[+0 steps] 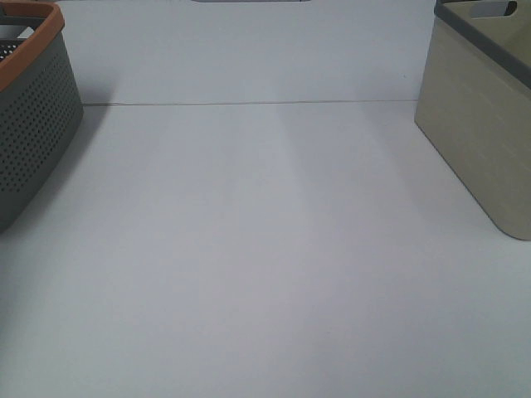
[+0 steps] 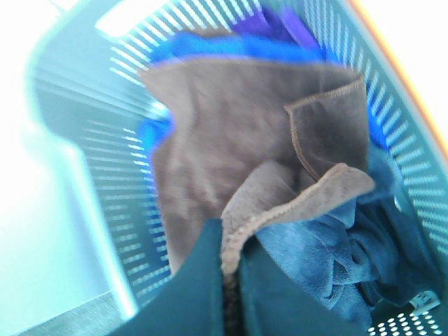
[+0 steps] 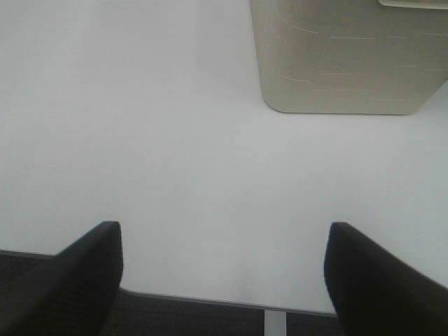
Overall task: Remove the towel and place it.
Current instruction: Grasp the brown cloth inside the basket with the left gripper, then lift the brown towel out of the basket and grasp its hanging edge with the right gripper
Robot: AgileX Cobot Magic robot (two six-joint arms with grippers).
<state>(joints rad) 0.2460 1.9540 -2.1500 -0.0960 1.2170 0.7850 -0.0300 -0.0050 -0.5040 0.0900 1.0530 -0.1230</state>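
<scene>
Towel (image 2: 231,140) sits on top of blue cloths (image 2: 308,259) in the grey basket (image 2: 91,182), and your left gripper (image 2: 234,262) is clamped on its hem. You're at the lift step; next, bring it clear toward the table (image 1: 265,249). Your right gripper (image 3: 224,280) has its jaws apart and holds nothing.

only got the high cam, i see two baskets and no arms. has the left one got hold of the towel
Observer: Yes. The left gripper is shut on a fold of the brown towel, up above the slotted basket.
Operator: anything else in there with it
Observer: Blue cloths lie beneath and beside the towel, and a purple cloth shows beyond it.
Operator: and the right side
Observer: The right gripper is open and empty above the table, with the beige basket ahead of it.
</scene>
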